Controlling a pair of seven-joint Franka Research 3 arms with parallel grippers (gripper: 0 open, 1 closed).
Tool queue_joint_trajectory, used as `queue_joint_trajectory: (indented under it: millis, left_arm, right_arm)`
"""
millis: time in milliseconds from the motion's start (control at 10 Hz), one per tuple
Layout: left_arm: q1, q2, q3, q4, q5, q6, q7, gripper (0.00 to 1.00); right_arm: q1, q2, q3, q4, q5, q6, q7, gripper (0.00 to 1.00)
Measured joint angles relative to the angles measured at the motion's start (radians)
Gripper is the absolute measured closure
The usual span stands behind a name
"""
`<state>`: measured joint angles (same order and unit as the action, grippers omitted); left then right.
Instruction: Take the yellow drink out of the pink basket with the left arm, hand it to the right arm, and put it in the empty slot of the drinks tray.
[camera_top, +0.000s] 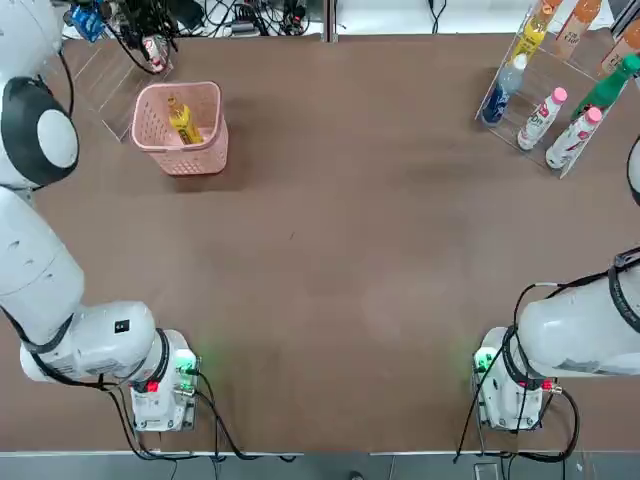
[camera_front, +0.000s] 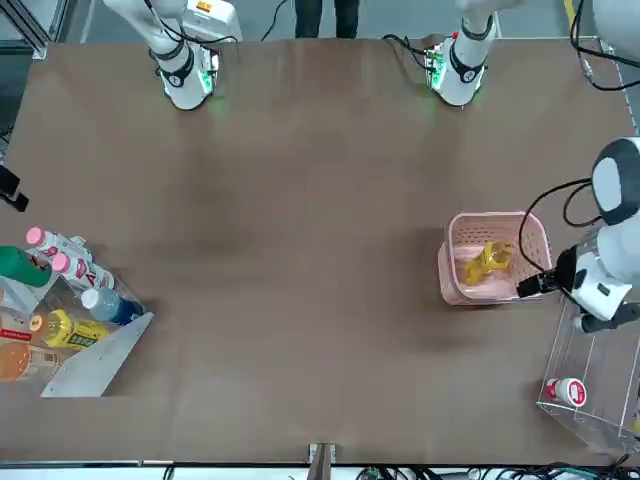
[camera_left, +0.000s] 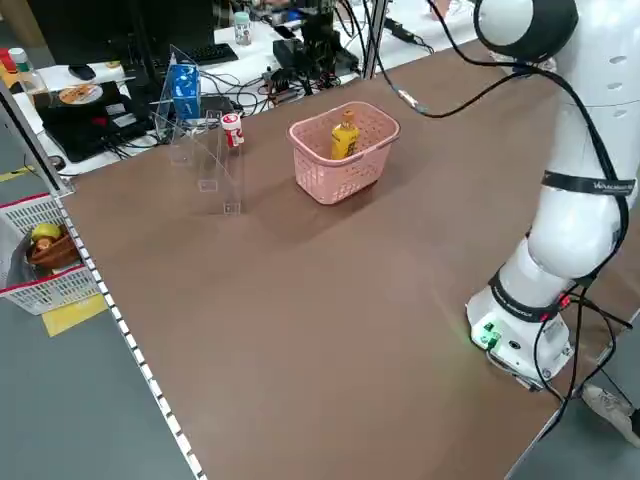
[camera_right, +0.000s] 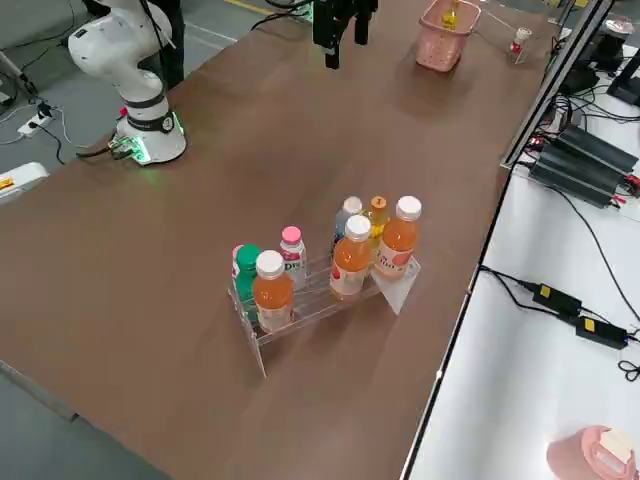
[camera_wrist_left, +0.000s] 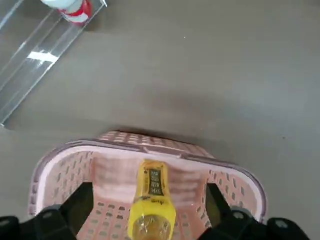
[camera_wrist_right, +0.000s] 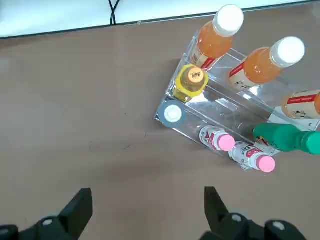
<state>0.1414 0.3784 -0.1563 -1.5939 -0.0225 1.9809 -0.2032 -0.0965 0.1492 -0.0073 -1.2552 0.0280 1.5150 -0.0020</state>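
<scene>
My left end effector (camera_wrist_left: 142, 227) hangs spread wide over the pink basket (camera_wrist_left: 70, 156) — yellow drink (camera_wrist_left: 151, 200) inside, ungripped; right end effector (camera_wrist_right: 145, 222) spread too.

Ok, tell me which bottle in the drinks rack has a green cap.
The green-capped bottle at the drinks tray's end, beside two pink-capped bottles; the others have white, yellow or blue caps.

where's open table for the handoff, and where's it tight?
Free: the wide brown stretch between the pink basket and the drinks tray, down to both arm bases. Tight: around the basket, where a clear acrylic stand sits close beside it and the left end effector hovers open over the yellow drink; also the tray's corner, packed with bottles.
</scene>
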Motion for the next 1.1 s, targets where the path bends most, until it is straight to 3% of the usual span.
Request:
queue_joint_trajectory:
  millis: [200, 500, 1100]
  left_arm:
    - [0.0, -0.055, -0.016, -0.118, 0.0, 0.061, -0.041, 0.01]
    - [0.0, -0.115, -0.032, -0.229, 0.0, 0.127, -0.075, 0.02]
    - [0.001, -0.169, -0.036, -0.381, 0.0, 0.241, -0.077, 0.07]
  right_arm:
    - [0.0, 0.0, 0.0, 0.0, 0.0, 0.0, 0.0, 0.01]
    - [0.0, 0.0, 0.0, 0.0, 0.0, 0.0, 0.0, 0.01]
    - [0.0, 0.0, 0.0, 0.0, 0.0, 0.0, 0.0, 0.01]
